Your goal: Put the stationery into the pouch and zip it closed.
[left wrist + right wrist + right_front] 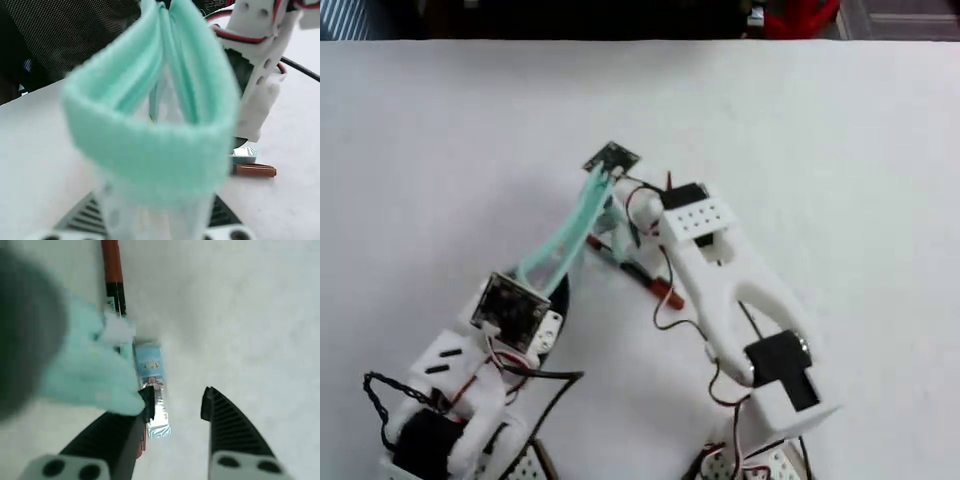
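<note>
White table (840,120), with a dark strip of room along its far edge.

Left gripper (155,226): judged clamped on the mint pouch (150,150). The fabric hides the fingertips, but the pouch is held up at that end with its mouth gaping upward.

Right gripper (177,402): jaws spread, nothing held, low over the table just beside the pouch's far end. One fingertip (146,401) sits against the foil end of a small blue-wrapped piece (148,362), likely an eraser. The reddish pen (112,275) lies on the table roughly in line with it, close to the pouch's edge. Neither is inside the pouch yet.

Risks, as judged:
- The wrapped piece lies at one side of the jaws, not between them. If you close now, the finger may nudge it away or under the pouch.
- Pouch fabric lies close to that finger. You may pinch cloth along with the item and tug the pouch out of the left grip.
- The pen is slim and round, so a bump may roll it.
- The pouch mouth is floppy and may sag shut before a drop.
</note>
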### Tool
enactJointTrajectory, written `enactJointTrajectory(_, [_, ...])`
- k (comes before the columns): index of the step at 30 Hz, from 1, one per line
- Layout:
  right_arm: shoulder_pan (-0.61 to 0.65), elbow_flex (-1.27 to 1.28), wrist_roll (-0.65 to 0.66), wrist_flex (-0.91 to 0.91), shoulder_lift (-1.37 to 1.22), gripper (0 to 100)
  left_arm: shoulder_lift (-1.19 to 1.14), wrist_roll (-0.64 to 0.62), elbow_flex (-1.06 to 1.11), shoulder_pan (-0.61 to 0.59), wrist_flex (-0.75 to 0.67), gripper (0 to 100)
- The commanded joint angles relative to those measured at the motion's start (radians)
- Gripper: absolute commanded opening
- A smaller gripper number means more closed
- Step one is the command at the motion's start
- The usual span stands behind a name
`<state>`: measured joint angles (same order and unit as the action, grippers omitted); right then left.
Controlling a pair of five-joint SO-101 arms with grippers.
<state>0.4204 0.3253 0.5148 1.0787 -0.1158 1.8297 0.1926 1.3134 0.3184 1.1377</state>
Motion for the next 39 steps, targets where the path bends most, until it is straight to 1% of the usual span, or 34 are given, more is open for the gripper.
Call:
enactJointTrajectory(1, [0.016, -0.066, -0.006, -0.015, -0.015, 16.6, -0.002, 0.005, -0.048, 0.031, 0.031, 2])
enactJointTrajectory(4, [0.018, -0.069, -0.006, -0.019, -0.028, 16.6, -0.002, -0.04, -0.095, 0.028, 0.081, 2])
enactJointTrajectory(7, [0.018, -0.069, -0.003, -0.022, -0.047, 16.6, -0.002, -0.041, -0.098, 0.022, 0.081, 2])
enactJointTrajectory(12, [0.002, -0.069, 0.002, -0.071, -0.114, 16.6, -0.004, -0.046, -0.095, -0.071, 0.051, 2])
enactJointTrajectory(16, [0.005, -0.069, 0.003, -0.073, -0.153, 16.3, -0.004, -0.048, -0.092, -0.096, 0.051, 2])
enactJointTrajectory(18, [0.007, -0.069, 0.003, -0.065, -0.151, 16.3, -0.004, -0.048, -0.069, -0.096, 0.025, 2])
enactJointTrajectory(22, [0.008, -0.103, 0.003, 0.005, -0.096, 16.3, -0.004, -0.043, 0.021, -0.105, -0.086, 2])
enactJointTrajectory(27, [0.01, -0.11, 0.003, 0.064, -0.008, 16.3, -0.004, -0.052, 0.077, -0.252, -0.222, 2])
enactJointTrajectory(28, [0.008, -0.11, 0.003, 0.067, -0.001, 16.3, -0.004, -0.071, 0.081, -0.275, -0.236, 2])
enactJointTrajectory(32, [0.013, -0.11, 0.003, 0.067, -0.015, 16.3, -0.004, -0.164, 0.083, -0.332, -0.245, 2])
enactJointTrajectory(36, [0.053, -0.11, 0.003, 0.064, -0.061, 16.3, -0.004, -0.17, 0.083, -0.34, -0.245, 2])
enactJointTrajectory(39, [0.061, -0.118, 0.003, 0.05, -0.104, 16.3, -0.004, -0.17, 0.083, -0.34, -0.245, 2])
